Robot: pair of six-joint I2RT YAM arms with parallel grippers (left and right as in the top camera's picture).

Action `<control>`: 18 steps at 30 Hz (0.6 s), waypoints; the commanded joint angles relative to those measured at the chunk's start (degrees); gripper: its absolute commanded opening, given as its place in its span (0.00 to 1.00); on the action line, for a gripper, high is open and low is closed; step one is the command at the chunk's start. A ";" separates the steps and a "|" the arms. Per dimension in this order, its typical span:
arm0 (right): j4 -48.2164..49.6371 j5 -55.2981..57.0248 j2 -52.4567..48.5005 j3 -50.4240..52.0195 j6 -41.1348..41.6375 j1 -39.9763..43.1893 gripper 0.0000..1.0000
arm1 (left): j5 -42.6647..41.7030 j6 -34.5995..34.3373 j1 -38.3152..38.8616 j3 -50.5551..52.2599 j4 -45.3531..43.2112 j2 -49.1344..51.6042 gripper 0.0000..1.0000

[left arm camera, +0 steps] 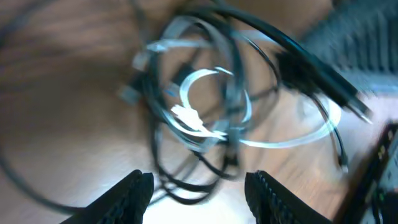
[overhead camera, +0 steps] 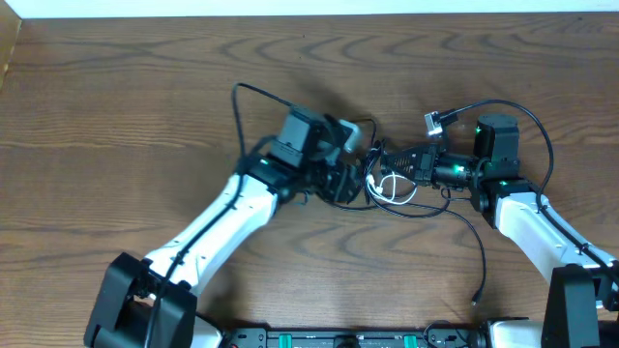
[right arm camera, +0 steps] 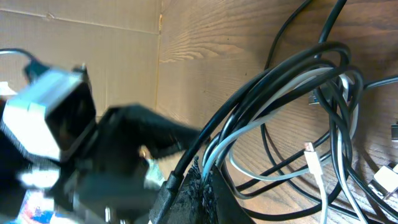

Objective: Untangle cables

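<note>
As we judge it, step: loosening the cables (overhead camera: 392,184).
Right gripper (right arm camera: 198,186): pinching them.
Left gripper (left arm camera: 198,183): spread above; next, close on one.

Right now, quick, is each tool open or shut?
Left tool: open, holding nothing; the cables lie just ahead.
Right tool: closed on the cables.
</note>
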State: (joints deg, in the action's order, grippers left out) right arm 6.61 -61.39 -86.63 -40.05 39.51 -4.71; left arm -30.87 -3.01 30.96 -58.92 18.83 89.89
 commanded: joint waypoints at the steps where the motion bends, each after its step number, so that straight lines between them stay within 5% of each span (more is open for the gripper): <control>1: -0.02 0.15 -0.17 -0.31 0.35 0.39 0.01 | 7.21 1.92 4.52 -0.55 1.77 -1.16 0.54; 5: -0.04 0.39 -0.17 -0.31 0.98 0.39 0.01 | 9.03 1.88 6.75 -0.55 2.12 -1.14 0.53; 10: -0.48 0.37 -0.17 -0.31 1.20 0.39 0.01 | 12.37 1.68 7.28 -0.48 0.98 1.20 0.37; 18: -3.21 0.48 -0.20 -0.31 1.14 0.39 0.01 | 12.17 -2.01 7.76 -0.48 -5.97 7.65 0.36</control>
State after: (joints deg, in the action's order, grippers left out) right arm 3.53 -60.38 -86.63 -40.05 40.42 -4.71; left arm -19.42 -3.33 38.11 -58.92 13.43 95.79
